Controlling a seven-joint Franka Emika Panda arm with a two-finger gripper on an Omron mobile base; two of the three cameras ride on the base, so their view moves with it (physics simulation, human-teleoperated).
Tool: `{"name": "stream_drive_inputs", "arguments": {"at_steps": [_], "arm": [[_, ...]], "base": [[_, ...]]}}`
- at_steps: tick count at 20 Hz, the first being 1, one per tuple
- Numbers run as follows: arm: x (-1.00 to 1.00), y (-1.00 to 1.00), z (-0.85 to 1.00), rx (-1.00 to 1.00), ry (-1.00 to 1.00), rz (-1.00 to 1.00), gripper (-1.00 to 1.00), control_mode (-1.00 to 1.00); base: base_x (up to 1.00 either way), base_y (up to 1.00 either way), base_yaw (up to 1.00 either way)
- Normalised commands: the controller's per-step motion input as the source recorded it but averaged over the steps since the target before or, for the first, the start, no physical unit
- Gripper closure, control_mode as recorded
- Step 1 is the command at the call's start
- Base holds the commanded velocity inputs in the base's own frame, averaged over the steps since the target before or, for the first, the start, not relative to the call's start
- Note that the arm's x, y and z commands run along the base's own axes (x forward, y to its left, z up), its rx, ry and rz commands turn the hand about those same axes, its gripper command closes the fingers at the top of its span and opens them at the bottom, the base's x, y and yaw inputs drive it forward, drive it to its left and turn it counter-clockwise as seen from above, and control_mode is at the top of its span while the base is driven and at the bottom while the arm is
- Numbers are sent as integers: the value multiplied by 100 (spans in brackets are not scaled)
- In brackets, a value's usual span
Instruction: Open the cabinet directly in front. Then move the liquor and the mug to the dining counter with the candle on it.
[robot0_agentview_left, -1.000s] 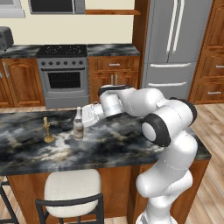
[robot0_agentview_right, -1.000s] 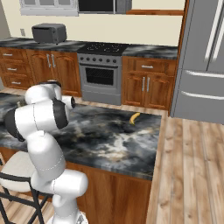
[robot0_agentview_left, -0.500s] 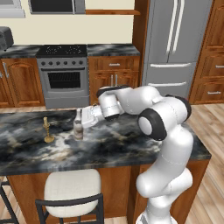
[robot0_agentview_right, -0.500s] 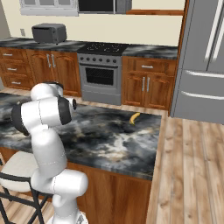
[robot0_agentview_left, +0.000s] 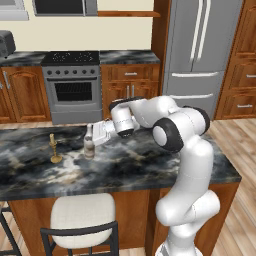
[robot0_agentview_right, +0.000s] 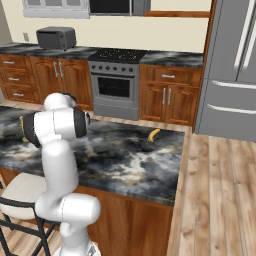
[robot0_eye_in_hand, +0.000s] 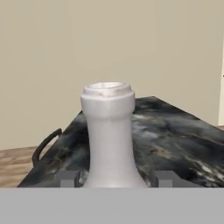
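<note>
On the dining counter (robot0_agentview_left: 150, 170) my claw (robot0_eye_in_hand: 113, 179) is still in place, jaws closed around the liquor (robot0_agentview_left: 89, 144). It is still held beside the candle (robot0_agentview_left: 53, 150); the mug comes next.

Desk (robot0_agentview_left: 150, 170): bottle (robot0_agentview_left: 89, 145) upright on it; candle (robot0_agentview_left: 53, 150) near, at bottle's 9 o'clock; banana (robot0_agentview_right: 153, 135) well apart. Stool (robot0_agentview_left: 82, 215) at desk's 6 o'clock. Stove (robot0_agentview_left: 72, 85) at 12 o'clock.

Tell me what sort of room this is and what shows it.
A home kitchen, rendered: a steel oven range set among wooden cabinets, a tall refrigerator, and a marbled dining counter with a cushioned stool.
</note>
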Motion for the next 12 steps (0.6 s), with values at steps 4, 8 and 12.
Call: {"name": "stream_drive_inputs", "arguments": {"at_steps": [4,8,12], "arm": [[29,0,-23,-3,0,0,100,-100],[18,0,-13,-1,0,0,-100,-100],[0,0,0,0,0,0,-100,-100]], "base": [[0,0,0],[0,0,0],[0,0,0]]}}
